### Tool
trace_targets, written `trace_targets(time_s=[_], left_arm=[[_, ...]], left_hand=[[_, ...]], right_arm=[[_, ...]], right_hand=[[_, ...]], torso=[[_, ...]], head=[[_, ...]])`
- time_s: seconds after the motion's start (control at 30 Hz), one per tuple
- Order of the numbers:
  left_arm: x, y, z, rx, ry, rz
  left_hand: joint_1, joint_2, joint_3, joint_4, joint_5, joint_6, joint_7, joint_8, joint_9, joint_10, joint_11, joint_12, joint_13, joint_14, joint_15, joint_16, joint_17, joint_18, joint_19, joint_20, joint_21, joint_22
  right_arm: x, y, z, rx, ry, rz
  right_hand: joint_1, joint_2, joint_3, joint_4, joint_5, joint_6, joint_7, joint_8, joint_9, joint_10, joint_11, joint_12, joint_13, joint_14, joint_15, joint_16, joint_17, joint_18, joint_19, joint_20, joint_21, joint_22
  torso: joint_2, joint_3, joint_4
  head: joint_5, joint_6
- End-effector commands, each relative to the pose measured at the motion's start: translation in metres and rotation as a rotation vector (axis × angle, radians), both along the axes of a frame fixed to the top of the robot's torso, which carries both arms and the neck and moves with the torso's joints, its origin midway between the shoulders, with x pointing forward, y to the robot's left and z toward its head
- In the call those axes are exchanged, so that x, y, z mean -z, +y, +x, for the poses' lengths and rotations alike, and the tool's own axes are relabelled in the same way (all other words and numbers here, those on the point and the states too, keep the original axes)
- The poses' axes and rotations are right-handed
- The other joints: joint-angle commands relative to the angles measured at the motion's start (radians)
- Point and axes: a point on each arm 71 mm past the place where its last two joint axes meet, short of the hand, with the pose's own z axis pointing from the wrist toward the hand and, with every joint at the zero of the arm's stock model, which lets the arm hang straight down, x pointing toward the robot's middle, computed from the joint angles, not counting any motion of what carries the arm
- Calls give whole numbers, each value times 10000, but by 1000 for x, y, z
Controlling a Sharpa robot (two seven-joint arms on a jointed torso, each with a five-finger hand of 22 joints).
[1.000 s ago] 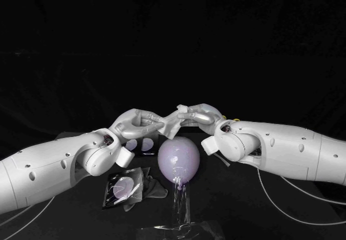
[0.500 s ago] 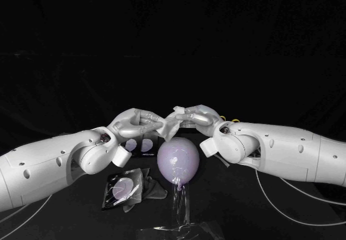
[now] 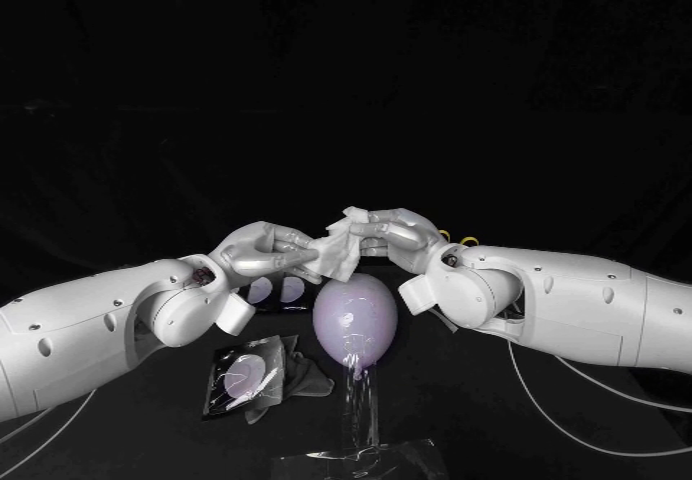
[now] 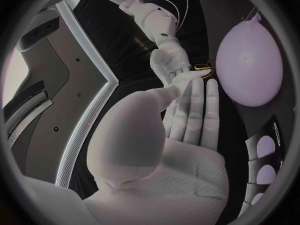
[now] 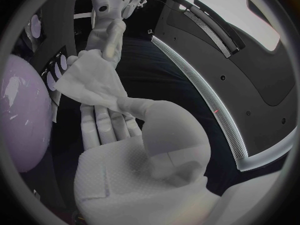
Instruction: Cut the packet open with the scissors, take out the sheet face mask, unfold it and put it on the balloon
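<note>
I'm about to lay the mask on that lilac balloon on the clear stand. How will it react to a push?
Probably very light: the lilac balloon is perched on a thin clear stand, so a firm push may sway or tip it. Its glossy skin looks slippery, so the white sheet mask could slide off.

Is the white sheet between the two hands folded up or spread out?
Folded: the face mask is a small bunched wad held by the left hand and right hand above the balloon.
</note>
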Motion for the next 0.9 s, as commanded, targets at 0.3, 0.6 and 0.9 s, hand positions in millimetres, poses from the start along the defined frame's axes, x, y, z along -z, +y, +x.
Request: trace_targets(time_s=[0.3,0.6,0.9], left_arm=[[2,15,7,-877,120,371],[2,12,8,-898,5,545],[2,21,13,-1334,-460,1048]], left_hand=[[-201,-49,58,-187,-5,13,78,-64,1195,-58,23,-84,-39,339,-48,-133,-32,69,1,-163,313,176],[-482,-454,-234,-377,-8,-237,170,-337,1145,-308,118,-188,-113,354,15,-384,-82,-18,-272,-144,468,301],[-1080,-1252,-587,-194,-13,-1137,405,-1061,804,-975,378,-177,-138,-329,338,-790,-154,-129,-912,248,-142,-67]], right_arm=[[1,-6,0,98,145,-59],[2,-5,0,63,258,-141],[2,-7,0,192,335,-177]], right_hand=[[-32,73,76,73,-24,-371,239,583,203,339,-69,27,7,704,-162,128,-44,140,459,-140,-4,-428],[-49,71,121,92,-25,-476,250,722,231,326,-66,20,4,820,-180,107,-72,144,550,-159,-14,-579],[-47,72,157,88,-26,-570,249,872,255,320,-79,22,5,1049,-231,142,-77,147,762,-215,21,-719]], torso=[[0,-3,1],[6,-3,-4],[1,7,-6]], head=[[21,-54],[43,-102],[62,-151]])
